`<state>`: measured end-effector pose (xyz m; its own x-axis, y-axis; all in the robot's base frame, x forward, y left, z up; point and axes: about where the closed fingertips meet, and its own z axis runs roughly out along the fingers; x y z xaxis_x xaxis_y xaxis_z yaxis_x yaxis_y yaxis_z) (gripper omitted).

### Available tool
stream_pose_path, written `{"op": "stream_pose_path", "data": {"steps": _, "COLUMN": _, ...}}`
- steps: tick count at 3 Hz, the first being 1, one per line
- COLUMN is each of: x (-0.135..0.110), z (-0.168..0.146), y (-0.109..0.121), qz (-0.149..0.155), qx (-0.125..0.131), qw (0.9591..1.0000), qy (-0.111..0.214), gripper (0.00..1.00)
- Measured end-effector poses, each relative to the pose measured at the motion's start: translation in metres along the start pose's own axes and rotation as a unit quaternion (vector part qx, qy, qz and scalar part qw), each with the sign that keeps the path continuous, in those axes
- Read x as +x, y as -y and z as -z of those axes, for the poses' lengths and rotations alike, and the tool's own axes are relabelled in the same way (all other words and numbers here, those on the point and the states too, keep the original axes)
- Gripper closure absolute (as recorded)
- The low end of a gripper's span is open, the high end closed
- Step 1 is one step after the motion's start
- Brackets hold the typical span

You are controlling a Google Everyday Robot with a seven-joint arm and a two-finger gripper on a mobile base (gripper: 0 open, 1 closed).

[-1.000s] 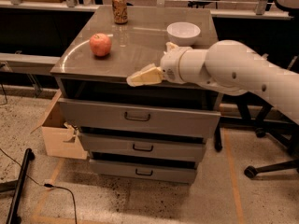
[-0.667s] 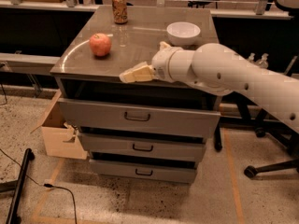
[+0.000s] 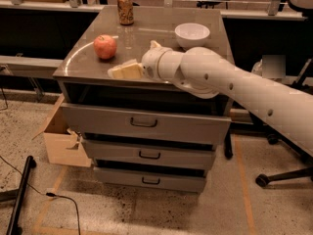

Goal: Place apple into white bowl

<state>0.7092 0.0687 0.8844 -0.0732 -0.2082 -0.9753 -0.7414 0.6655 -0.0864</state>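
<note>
The red-pink apple sits on the left part of the grey cabinet top. The white bowl stands upright and empty at the right rear of the same top. My gripper hangs over the front edge of the top, to the right of the apple and in front of it, a short gap away, pointing left. It holds nothing. The white arm reaches in from the right, passing in front of the bowl.
A tall patterned drink can stands at the back of the top, behind the apple. The cabinet has three drawers below. An open cardboard box stands on the floor at the left. A chair base is at the right.
My gripper has moved left along the front of the top, closer to the apple. The apple, bowl and can have not moved.
</note>
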Motion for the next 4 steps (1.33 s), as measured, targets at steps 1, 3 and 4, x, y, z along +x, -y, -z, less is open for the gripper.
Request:
{"op": "stream_pose_path", "data": {"steps": 1, "x": -0.008, "z": -0.028, "y": -0.005, "qz": -0.005, "qx": -0.004, "qw": 1.0, "qy": 0.008, "gripper": 0.0}}
{"op": "stream_pose_path", "data": {"steps": 3, "x": -0.004, "z": -0.085, "y": -0.004, "qz": -0.002, "qx": -0.001, "qw": 1.0, "qy": 0.0, "gripper": 0.0}}
{"op": "stream_pose_path", "data": {"steps": 4, "x": 0.004, "z": -0.11, "y": 0.003, "qz": 0.0, "qx": 0.0, "qw": 1.0, "qy": -0.006, "gripper": 0.0}}
